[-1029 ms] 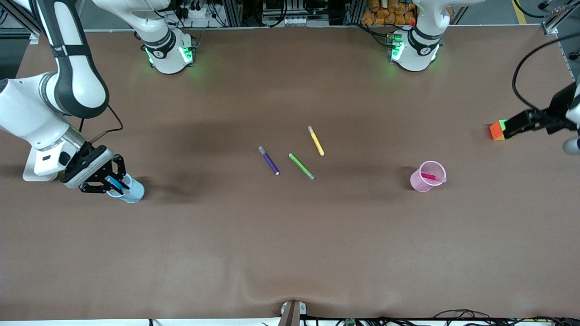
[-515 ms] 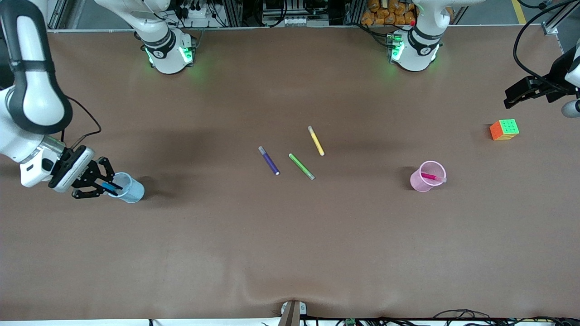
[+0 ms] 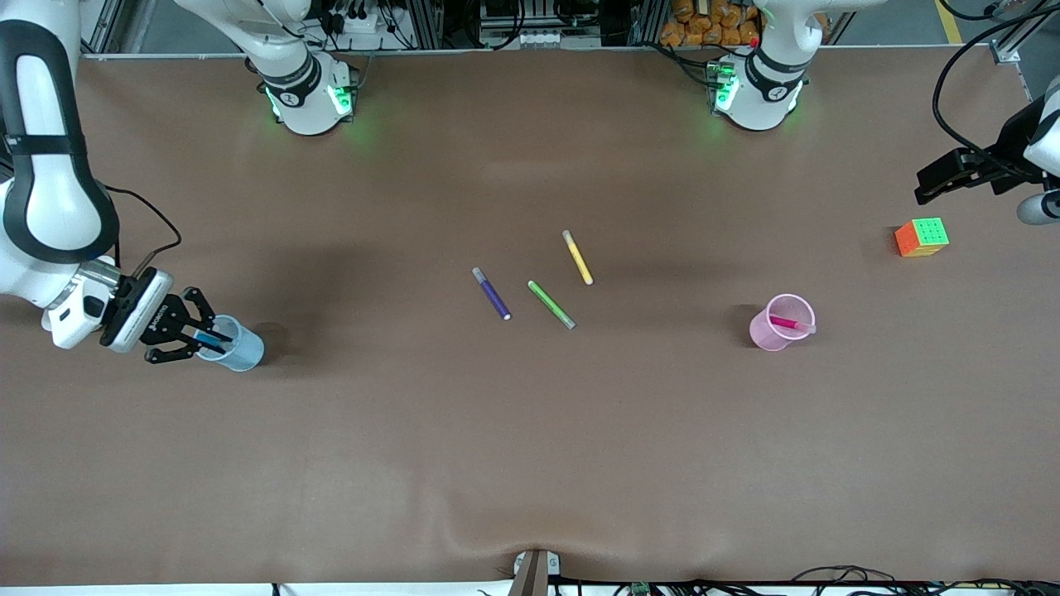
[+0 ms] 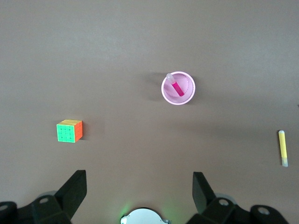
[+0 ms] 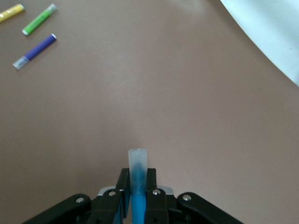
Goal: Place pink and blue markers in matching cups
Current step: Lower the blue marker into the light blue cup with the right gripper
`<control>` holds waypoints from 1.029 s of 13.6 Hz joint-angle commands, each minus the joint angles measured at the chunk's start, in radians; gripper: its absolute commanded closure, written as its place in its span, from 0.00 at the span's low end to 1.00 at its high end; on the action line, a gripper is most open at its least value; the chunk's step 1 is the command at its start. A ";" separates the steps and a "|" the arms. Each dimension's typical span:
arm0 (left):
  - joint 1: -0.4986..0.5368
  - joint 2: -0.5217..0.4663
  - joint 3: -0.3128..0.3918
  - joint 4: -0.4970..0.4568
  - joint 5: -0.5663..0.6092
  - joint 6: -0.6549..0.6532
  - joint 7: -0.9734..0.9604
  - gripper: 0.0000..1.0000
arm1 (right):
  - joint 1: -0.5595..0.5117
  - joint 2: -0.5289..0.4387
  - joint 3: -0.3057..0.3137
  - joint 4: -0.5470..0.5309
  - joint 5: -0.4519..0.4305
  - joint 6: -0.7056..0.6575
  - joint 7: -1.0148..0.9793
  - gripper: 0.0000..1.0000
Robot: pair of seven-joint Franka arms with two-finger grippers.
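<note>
Fingers of the right gripper [image 3: 199, 339] clamp the blue marker [image 5: 137, 175] over the blue cup [image 3: 240, 350], partly hiding its rim; the left gripper [image 4: 139, 186] waits spread open above the tabletop [image 3: 530, 463].

No legible text, label, brand or number on the markers, the cups or the cube [image 3: 922, 237]. Right gripper [image 3: 201, 339] body carries a small printed mark, too small to read. Nothing readable in either wrist view.
</note>
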 commanded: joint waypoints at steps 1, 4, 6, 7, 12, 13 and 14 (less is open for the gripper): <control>0.017 -0.002 0.002 0.007 -0.026 -0.001 0.021 0.00 | -0.043 0.030 0.015 0.019 0.067 -0.055 -0.064 1.00; 0.032 -0.005 0.002 0.008 -0.061 -0.001 0.021 0.00 | -0.061 0.033 0.017 0.019 0.096 -0.082 -0.094 1.00; 0.031 -0.008 0.002 0.005 -0.064 -0.004 0.021 0.00 | -0.073 0.038 0.017 0.019 0.128 -0.107 -0.105 1.00; 0.031 -0.010 0.002 0.005 -0.064 -0.006 0.020 0.00 | -0.082 0.044 0.017 0.019 0.150 -0.119 -0.125 1.00; 0.038 -0.015 0.002 0.001 -0.064 -0.016 0.021 0.00 | -0.113 0.067 0.015 0.019 0.222 -0.160 -0.209 1.00; 0.038 -0.016 -0.001 0.002 -0.066 -0.030 0.023 0.00 | -0.122 0.067 0.015 0.019 0.222 -0.165 -0.209 1.00; 0.034 -0.016 -0.006 0.002 -0.066 -0.033 0.020 0.00 | -0.136 0.071 0.017 0.019 0.222 -0.173 -0.209 1.00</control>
